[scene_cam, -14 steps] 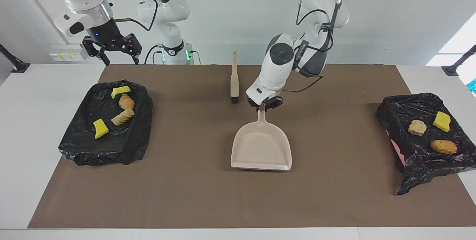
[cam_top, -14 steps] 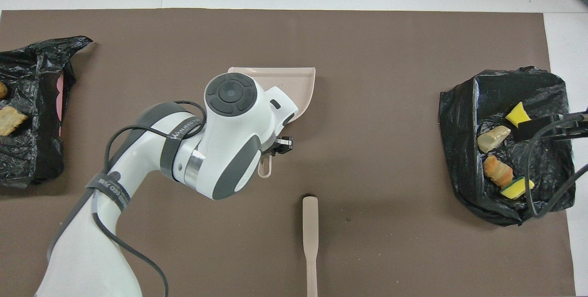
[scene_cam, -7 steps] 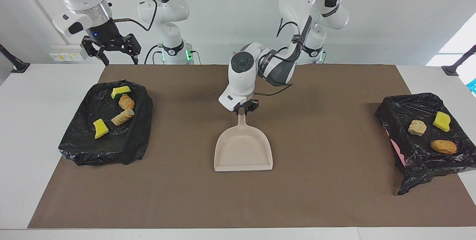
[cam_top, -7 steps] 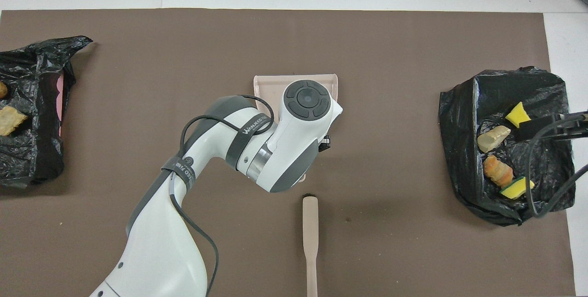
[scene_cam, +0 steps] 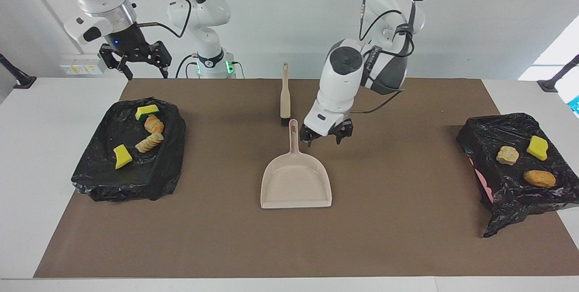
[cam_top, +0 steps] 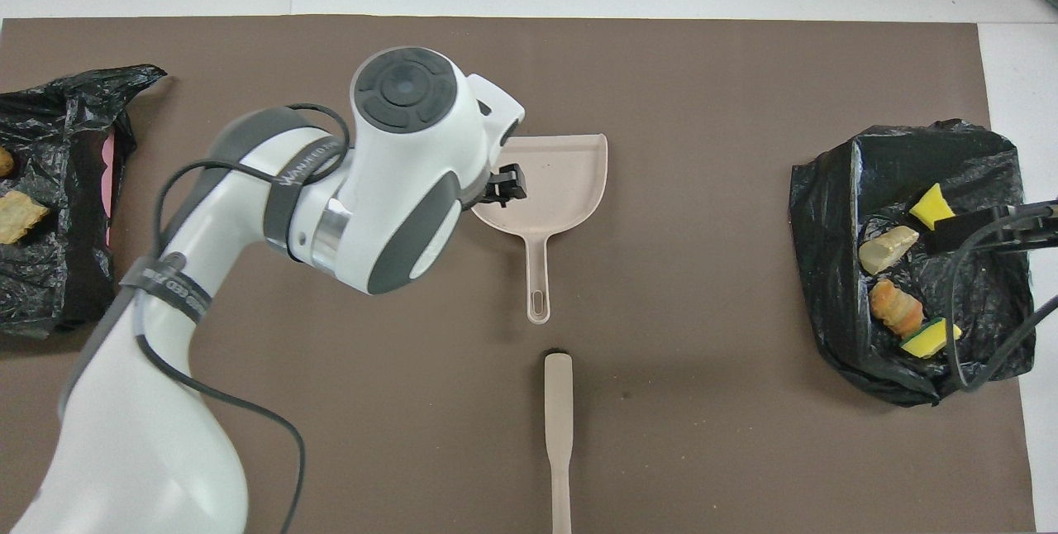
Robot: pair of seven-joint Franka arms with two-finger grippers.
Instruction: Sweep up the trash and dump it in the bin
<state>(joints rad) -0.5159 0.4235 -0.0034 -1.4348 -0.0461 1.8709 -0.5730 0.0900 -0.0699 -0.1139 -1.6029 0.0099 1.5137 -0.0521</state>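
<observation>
Seven pieces of trash lie in two black-lined bins: four at the right arm's end, three at the left arm's. Both tools are open and empty, the left tool over the edge of the dustpan's scoop, the right tool waiting, raised near its bin.

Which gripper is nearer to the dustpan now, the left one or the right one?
The left. The left gripper, open, hangs over the edge of the dustpan's scoop, not touching it. The right gripper waits, open, over the table edge by the bin at its own end.
</observation>
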